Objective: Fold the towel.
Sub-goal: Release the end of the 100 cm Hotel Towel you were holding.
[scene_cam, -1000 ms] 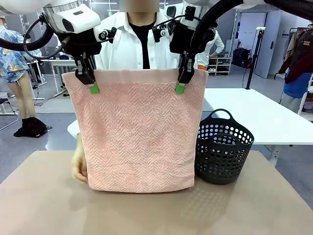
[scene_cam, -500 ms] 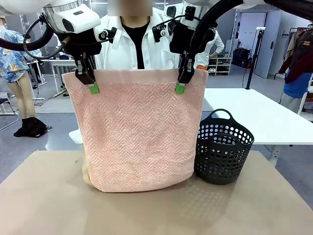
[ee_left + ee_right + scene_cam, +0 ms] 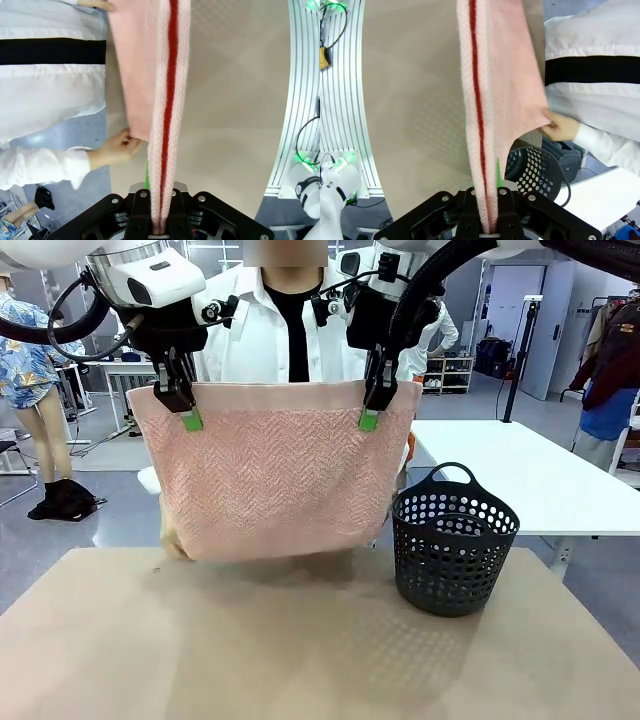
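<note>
The salmon-pink towel [image 3: 275,475] with a zigzag weave hangs in the air between the two arms, above the tan table [image 3: 300,650]. My left gripper [image 3: 188,416] is shut on its top left corner and my right gripper [image 3: 369,416] is shut on its top right corner. In the left wrist view the towel [image 3: 167,100] runs up from between the fingers, and a person's hand [image 3: 117,149] pinches its lower corner. The right wrist view shows the towel [image 3: 485,100] the same way, with the person's other hand [image 3: 560,126] holding the other lower corner, raised off the table.
A dark perforated basket [image 3: 455,540] stands on the table to the right of the towel. The person in a white shirt [image 3: 260,340] stands close behind the towel. A white table [image 3: 540,480] lies farther back on the right.
The person has lifted the towel's bottom edge off the table and up behind it, so the hanging part is now shorter. Both grippers have stayed in place.
</note>
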Robot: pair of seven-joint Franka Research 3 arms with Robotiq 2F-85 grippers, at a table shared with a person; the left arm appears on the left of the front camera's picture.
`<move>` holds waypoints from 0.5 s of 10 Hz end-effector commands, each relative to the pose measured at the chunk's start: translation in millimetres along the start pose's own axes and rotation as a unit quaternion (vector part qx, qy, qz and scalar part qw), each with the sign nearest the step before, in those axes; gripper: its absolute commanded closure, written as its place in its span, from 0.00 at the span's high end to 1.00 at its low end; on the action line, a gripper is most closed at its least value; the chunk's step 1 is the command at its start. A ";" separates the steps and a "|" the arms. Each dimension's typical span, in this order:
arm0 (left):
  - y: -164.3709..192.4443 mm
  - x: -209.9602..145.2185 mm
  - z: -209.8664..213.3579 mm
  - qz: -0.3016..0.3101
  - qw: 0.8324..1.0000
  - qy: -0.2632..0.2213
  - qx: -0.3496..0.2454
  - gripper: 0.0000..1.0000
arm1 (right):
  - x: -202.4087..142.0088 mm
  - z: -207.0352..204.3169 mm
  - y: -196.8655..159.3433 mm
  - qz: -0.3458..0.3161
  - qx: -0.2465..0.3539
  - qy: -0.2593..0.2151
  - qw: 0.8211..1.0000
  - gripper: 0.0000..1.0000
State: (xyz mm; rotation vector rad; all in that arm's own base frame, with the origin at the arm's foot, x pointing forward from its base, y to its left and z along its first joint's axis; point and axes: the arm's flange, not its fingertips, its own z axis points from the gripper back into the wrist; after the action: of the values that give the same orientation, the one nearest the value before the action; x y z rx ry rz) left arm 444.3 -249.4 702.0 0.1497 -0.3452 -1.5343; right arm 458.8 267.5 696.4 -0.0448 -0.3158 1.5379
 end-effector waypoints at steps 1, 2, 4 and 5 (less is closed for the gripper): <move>0.1 -0.4 2.8 0.000 1.000 -0.001 0.003 0.00 | -0.9 1.1 -0.5 0.005 -0.001 0.000 1.000 0.00; 0.1 -0.4 2.8 0.000 1.000 -0.001 0.003 0.00 | -0.9 1.1 -0.5 0.005 -0.001 0.000 1.000 0.00; 0.1 -0.4 2.8 0.000 1.000 -0.001 0.003 0.00 | -0.9 1.1 -0.5 0.005 -0.001 0.000 1.000 0.00; 0.1 -0.4 2.8 0.000 1.000 -0.001 0.003 0.00 | -0.9 1.1 -0.5 0.005 -0.001 0.000 1.000 0.00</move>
State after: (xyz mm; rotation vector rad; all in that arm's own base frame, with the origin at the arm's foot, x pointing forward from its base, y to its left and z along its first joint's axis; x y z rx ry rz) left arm 444.3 -249.5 702.0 0.1497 -0.3452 -1.5344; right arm 458.8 267.5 696.5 -0.0449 -0.3160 1.5379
